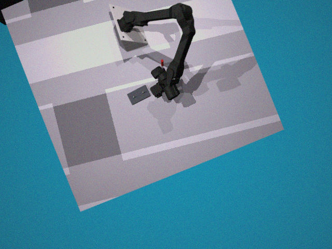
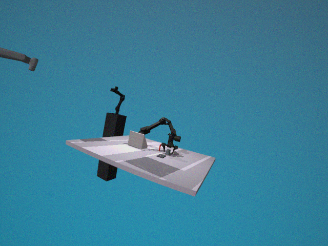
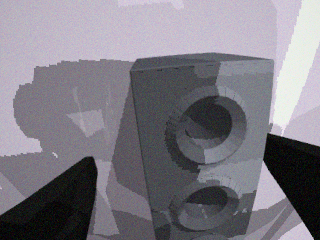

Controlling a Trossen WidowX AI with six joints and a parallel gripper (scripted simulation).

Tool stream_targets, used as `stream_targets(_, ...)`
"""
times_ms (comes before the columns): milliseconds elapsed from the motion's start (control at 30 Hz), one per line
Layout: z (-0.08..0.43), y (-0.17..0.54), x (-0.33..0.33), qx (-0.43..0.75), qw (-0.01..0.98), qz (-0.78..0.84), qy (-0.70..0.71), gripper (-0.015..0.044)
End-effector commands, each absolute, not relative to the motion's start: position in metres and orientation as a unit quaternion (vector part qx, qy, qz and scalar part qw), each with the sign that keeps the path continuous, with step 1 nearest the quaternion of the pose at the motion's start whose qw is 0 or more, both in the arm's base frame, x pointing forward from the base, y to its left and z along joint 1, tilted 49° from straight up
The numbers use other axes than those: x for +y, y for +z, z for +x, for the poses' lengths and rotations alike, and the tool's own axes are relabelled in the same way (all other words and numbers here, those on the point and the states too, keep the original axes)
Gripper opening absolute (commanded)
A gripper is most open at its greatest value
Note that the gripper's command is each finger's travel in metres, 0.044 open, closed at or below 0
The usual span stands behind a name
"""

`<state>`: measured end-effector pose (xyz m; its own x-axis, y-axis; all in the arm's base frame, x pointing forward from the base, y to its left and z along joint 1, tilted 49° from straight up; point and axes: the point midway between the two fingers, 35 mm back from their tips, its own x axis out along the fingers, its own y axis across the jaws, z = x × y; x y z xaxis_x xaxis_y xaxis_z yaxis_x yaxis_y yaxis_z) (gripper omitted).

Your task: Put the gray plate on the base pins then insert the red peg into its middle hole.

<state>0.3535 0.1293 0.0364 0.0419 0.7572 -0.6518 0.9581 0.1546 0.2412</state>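
Observation:
The gray plate (image 2: 167,152) (image 3: 145,100) is a thick block with round holes, on the table right beside the base; in the top view the arm hides it. My gripper (image 2: 168,152) (image 3: 180,154) is open and empty, pointing down, with one finger on each side of the plate. In the wrist view the right finger appears closer to it than the left. The dark flat base (image 1: 138,98) (image 2: 161,156) lies beside the gripper, its two small pins bare. The red peg (image 1: 162,63) (image 2: 159,148) stands upright just behind the gripper; whether they touch cannot be told.
The arm's wedge-shaped mount (image 1: 134,44) (image 2: 136,139) stands farther back on the table (image 1: 187,155) (image 2: 196,171). Another arm on a black pillar (image 2: 110,124) stands beyond the table. A gray arm (image 2: 13,55) shows at the far left. Shadows cross the tabletop.

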Motion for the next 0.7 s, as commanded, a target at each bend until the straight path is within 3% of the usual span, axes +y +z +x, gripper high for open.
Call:
stream_targets(0, 0.3511, 0.0312, 0.1344, 0.678, 0.342, 0.633, -0.147, 0.0440)
stream_targets(67, 0.3510, 0.0306, 0.1352, 0.678, 0.342, 0.633, -0.147, 0.0440)
stream_targets(533, 0.3510, 0.0306, 0.1352, 0.678, 0.342, 0.633, -0.147, 0.0072)
stream_targets(667, 0.3510, 0.0306, 0.1352, 0.678, 0.342, 0.633, -0.147, 0.0046)
